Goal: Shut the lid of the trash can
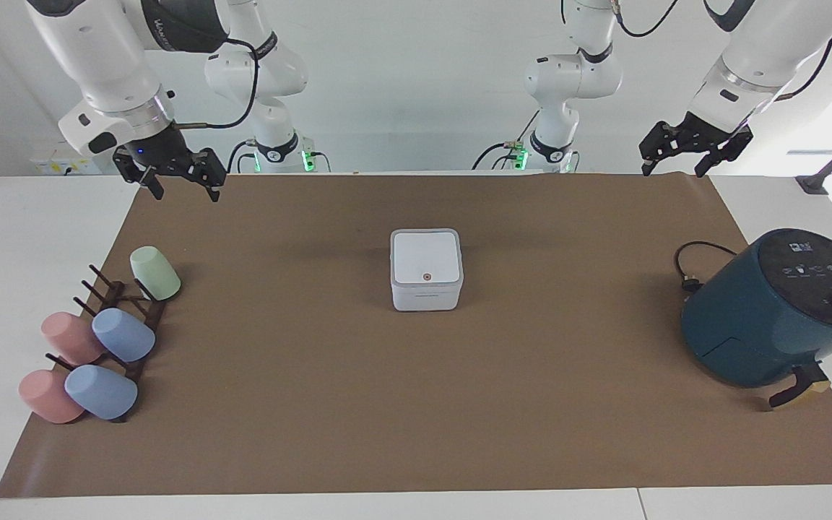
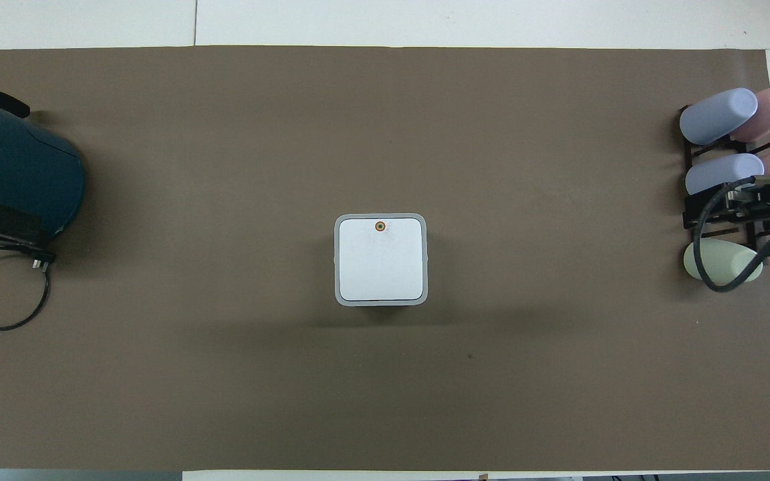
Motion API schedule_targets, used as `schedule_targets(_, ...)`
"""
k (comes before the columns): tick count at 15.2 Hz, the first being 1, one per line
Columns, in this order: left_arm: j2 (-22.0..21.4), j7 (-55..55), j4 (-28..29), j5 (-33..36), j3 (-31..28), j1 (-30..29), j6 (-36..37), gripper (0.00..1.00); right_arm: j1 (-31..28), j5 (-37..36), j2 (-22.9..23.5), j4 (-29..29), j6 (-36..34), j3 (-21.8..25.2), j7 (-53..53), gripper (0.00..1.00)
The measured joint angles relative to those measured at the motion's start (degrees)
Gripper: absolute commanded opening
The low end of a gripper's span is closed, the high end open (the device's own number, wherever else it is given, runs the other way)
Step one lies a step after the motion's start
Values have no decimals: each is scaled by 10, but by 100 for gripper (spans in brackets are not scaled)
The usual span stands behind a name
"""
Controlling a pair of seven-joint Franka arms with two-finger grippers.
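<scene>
A brown mat (image 1: 416, 404) is spread over most of the white worktop (image 1: 33, 238). At the left arm's end of the worktop, toward the corner farther from the robots, a teal air fryer (image 1: 773, 307) is seen, with its black cord (image 1: 694, 263) coiled on the mat on the side nearer to the robots. At the right arm's end, a dark cup rack (image 1: 123, 325) is placed along the mat's edge, carrying two pink cups (image 1: 69, 337), two blue cups (image 1: 123, 334) and one pale green cup (image 1: 155, 272), the green one nearest to the robots.

The trash can (image 1: 427, 295) is found at the middle of the mat, well apart from everything else. Its lid (image 1: 426, 258) is laid flat and flush inside the rim, with the orange-ringed dot (image 2: 379, 226) at the edge farther from the robots.

The left gripper (image 1: 676, 160) is held in the air over the mat's corner nearest its own base, its fingers spread apart and nothing between them. The right gripper (image 1: 183, 189) is held over the mat's corner by its own base, likewise with fingers apart and nothing gripped.
</scene>
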State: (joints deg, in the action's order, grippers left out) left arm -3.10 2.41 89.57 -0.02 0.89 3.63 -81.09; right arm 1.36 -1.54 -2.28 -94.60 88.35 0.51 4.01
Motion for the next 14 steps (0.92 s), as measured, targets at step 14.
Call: schedule_targets(14,0,0,0,-10,-7,-1,-9,100,0,0,0,0,0,0,0,100)
